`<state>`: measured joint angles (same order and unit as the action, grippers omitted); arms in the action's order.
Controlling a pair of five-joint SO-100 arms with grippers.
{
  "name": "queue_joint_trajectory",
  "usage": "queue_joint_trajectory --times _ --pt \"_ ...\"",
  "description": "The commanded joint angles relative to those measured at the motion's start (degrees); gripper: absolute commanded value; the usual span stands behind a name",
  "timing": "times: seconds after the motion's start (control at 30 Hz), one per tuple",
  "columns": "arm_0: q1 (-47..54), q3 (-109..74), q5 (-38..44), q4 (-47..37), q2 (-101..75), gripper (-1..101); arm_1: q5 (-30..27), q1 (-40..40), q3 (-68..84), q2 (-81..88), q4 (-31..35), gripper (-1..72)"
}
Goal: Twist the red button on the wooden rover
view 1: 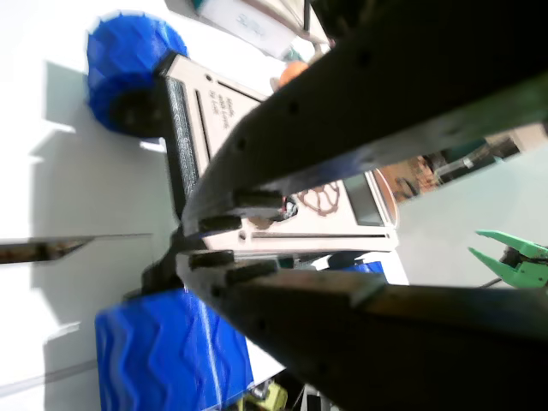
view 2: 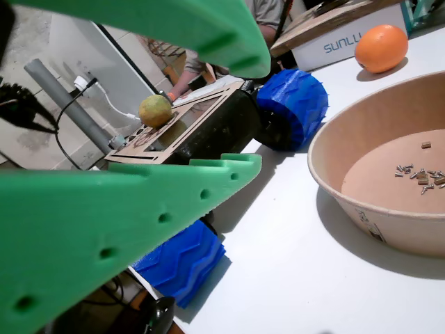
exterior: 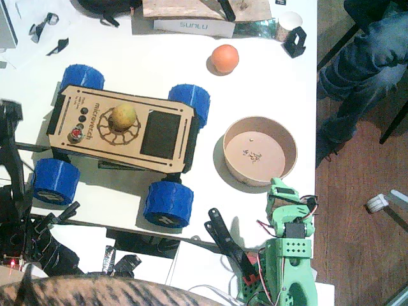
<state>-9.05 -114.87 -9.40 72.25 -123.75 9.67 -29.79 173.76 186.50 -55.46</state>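
Both arms sit back from the flat light-plywood wooden rover (exterior: 121,131) on its four blue ridged wheels.

The tiny round red button (exterior: 75,134) sits at the deck's 9 o'clock end, beside three black buttons (exterior: 82,109); a yellow-green ball (exterior: 123,116) rests in the gear cutout. The black left gripper (view 1: 175,248), at the table's 8 o'clock, has its jaws narrowly parted and empty, near a blue wheel (view 1: 167,351). The green right gripper (view 2: 254,115), at 5 o'clock, gapes wide, holding nothing. A round tan bowl (exterior: 237,167) lies at 3 o'clock and an orange ball (exterior: 224,58) at 1.
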Motion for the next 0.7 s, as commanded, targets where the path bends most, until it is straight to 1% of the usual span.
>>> queue_joint_trajectory --times 0.0,0.33,0.67 --pt "3.0 8.3 0.4 0.2 4.8 0 0.5 0.4 -0.3 0.0 0.4 10.4" --pt "11.4 18.5 0.4 -0.5 18.9 0 0.5 0.4 -0.3 0.0 0.4 10.4" --pt "18.0 20.8 0.4 -2.3 25.5 1 0.5 0.4 -0.3 0.0 0.4 10.4"
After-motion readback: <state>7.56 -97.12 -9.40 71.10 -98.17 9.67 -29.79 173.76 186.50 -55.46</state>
